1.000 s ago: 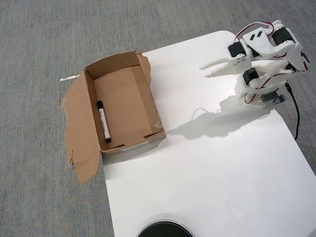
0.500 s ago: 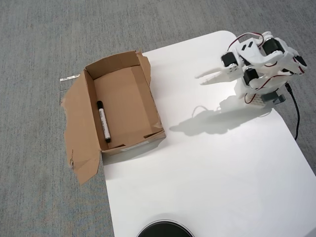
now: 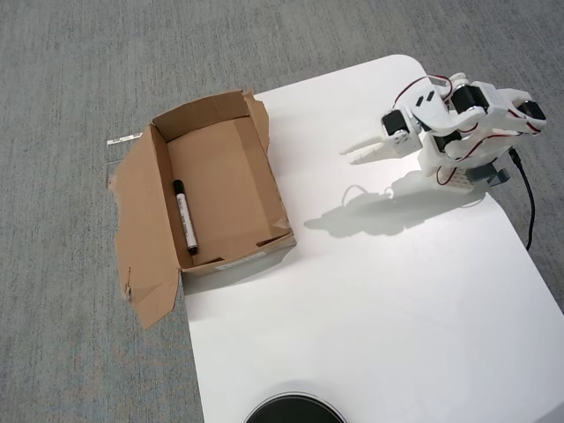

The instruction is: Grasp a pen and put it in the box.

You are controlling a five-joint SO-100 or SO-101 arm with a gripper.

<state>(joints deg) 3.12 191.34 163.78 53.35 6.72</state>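
Brown cardboard box (image 3: 225, 181), white pen (image 3: 184, 216) with black cap, white table (image 3: 370, 308), grey speckled carpet (image 3: 70, 79)

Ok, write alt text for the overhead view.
A slim white marker pen with a black cap lies inside a brown cardboard box with torn flaps, along its left wall. The white robot arm's gripper hangs empty above the white table, right of the box.

black print along the pen (image 3: 184, 217) barrel, too small to read.
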